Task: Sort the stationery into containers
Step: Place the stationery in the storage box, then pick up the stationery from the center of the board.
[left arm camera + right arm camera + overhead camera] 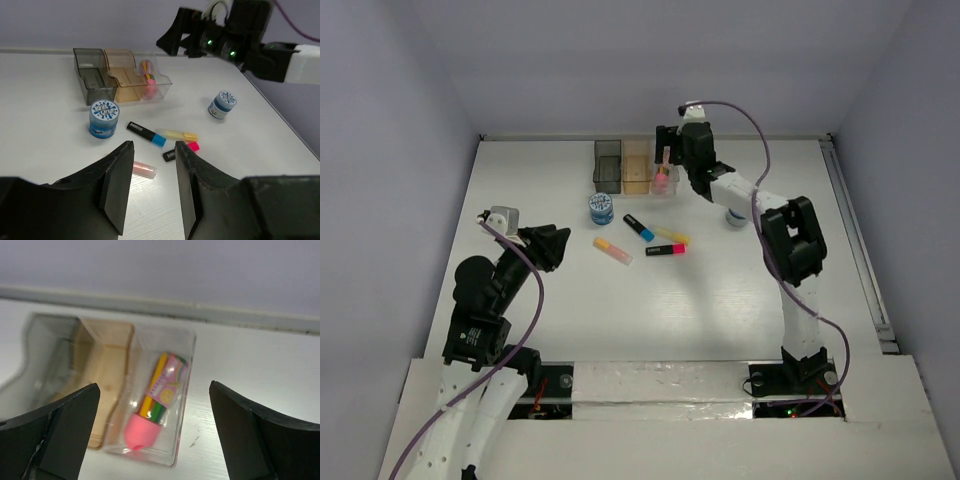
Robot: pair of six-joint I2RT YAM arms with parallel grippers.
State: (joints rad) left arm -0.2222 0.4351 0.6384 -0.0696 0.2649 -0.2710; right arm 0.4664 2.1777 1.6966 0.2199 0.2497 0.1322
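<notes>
**Currently: right pincer wide open above the clear bin, one stick inside**

Surface and room: a white worktop (720, 310) with plain pale lilac-grey walls on three sides. The three joined bins stand in a row near the far edge: dark grey (50, 355), amber (107, 370) and clear (186, 390).

Pincers: the right pincer (154, 390) hangs over the clear bin with its jaws spread wide. It grips nothing and touches nothing. The left pincer (154, 150) hovers over the near-left worktop, jaws about half apart and empty.

Task item: a pink-ended stick (157, 400) with a striped label lies inside the clear bin. Its long axis runs along the bin's length, with the pink end towards the arm bases.

Other items: three highlighters (146, 134) and a pale pink stick (144, 170) lie loose mid-worktop. One blue-white tub (104, 118) stands just before the bins; a second tub (222, 104) stands off to the right.
</notes>
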